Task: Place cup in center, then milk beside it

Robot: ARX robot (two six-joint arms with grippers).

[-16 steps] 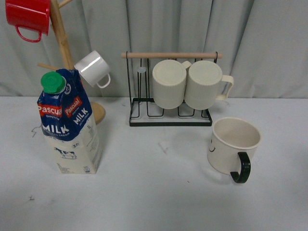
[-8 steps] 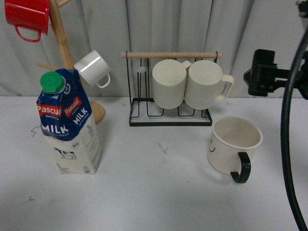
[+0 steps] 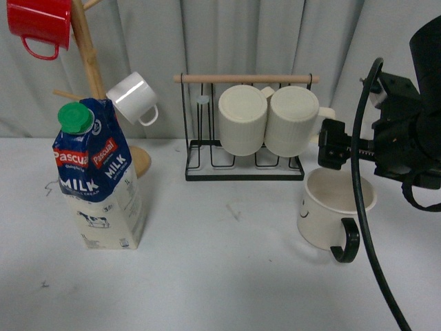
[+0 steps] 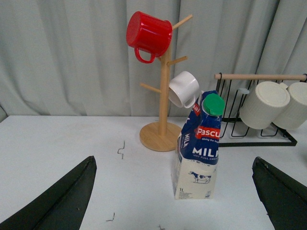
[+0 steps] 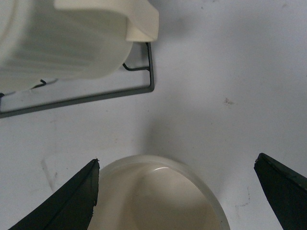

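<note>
A pale grey-green curtain (image 3: 241, 41) hangs in folds across the whole back of the scene, and in front of it spreads a plain white tabletop (image 3: 227, 276) with a few small dark scuffs. The black right arm (image 3: 406, 145) reaches in over the right side, a cable looping down before it. The milk (image 3: 100, 183) stands upright on the left of the tabletop, just in front of the wooden mug tree (image 3: 86, 55): a tall carton with a blue top, red "Pascual" bands, white "MILK" lettering, a white base with a small cow and a round green cap. A black wire rack (image 3: 244, 169) with a wooden bar holds two ribbed cream mugs (image 3: 242, 121) at centre back. The cup (image 3: 331, 214) sits upright on the right, in front of the rack's right end: wide, smooth and cream, its black handle turned towards the camera, part of a smiley face on its side. The right hand (image 5: 176, 163) hovers over it, fingers spread wide either side of the rim. The left hand (image 4: 173, 162) is spread open too, facing the milk from well back. A red mug (image 3: 40, 24) and a small white mug (image 3: 133, 98) hang on the tree
</note>
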